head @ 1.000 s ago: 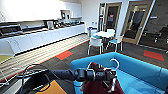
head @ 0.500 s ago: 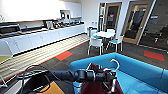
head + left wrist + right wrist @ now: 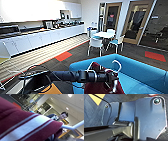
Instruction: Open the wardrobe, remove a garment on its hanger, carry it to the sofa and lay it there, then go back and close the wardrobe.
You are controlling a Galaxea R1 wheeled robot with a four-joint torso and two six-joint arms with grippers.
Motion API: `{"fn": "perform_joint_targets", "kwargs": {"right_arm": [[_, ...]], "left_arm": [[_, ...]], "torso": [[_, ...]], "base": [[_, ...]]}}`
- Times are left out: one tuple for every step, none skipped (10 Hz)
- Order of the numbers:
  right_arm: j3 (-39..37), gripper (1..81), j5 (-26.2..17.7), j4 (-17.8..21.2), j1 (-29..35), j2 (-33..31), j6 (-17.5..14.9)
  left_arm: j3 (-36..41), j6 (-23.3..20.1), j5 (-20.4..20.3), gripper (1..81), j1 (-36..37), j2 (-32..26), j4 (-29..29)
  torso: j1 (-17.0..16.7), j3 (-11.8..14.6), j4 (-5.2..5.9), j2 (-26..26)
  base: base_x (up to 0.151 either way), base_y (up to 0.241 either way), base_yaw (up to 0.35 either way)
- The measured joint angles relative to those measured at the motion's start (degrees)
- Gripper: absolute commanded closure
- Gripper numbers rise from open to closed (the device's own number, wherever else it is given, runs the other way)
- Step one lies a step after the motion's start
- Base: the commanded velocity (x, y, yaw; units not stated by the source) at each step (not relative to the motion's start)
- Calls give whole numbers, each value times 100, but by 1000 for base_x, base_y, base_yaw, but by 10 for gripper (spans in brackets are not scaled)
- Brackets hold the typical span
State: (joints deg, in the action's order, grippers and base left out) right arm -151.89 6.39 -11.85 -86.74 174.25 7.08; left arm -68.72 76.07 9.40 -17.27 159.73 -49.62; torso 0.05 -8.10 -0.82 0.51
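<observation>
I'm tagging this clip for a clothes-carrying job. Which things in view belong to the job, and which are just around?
Belongs to the job:
- garment, dark red, hanging from the left arm
- hanger, white hook above it
- sofa, bright blue, right behind
- left gripper

Just around:
- white table and chairs
- kitchen counter
- doors

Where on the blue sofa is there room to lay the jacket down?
The sofa seat is bare between the jacket and the curved backrest, toward its far end. It is crowded near the front corner, where the left gripper hangs with the hanger.
</observation>
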Motion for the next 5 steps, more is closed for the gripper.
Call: {"fn": "perform_joint_targets", "kwargs": {"right_arm": [[0, 10, -2, 0, -4, 0, 0], [0, 10, -5, 0, -6, 0, 0], [0, 10, -2, 0, 0, 0, 0], [-1, 10, 2, 0, 11, 0, 0], [-1, 10, -5, -2, 7, 0, 2]], "left_arm": [[0, -28, -11, 811, 0, 66, -7], [0, -24, -26, 811, -2, 79, -7], [0, -9, -30, 811, 0, 77, -7], [0, 11, -12, 811, -2, 110, -7], [0, 9, -37, 811, -2, 140, -7]], "torso": [[0, 0, 0, 0], [0, 0, 0, 0], [0, 0, 0, 0], [0, 0, 2, 0], [0, 0, 2, 0]], "base": [[98, 0, 0], [98, 0, 0], [98, 0, 0], [98, 0, 0], [94, 0, 0]]}}
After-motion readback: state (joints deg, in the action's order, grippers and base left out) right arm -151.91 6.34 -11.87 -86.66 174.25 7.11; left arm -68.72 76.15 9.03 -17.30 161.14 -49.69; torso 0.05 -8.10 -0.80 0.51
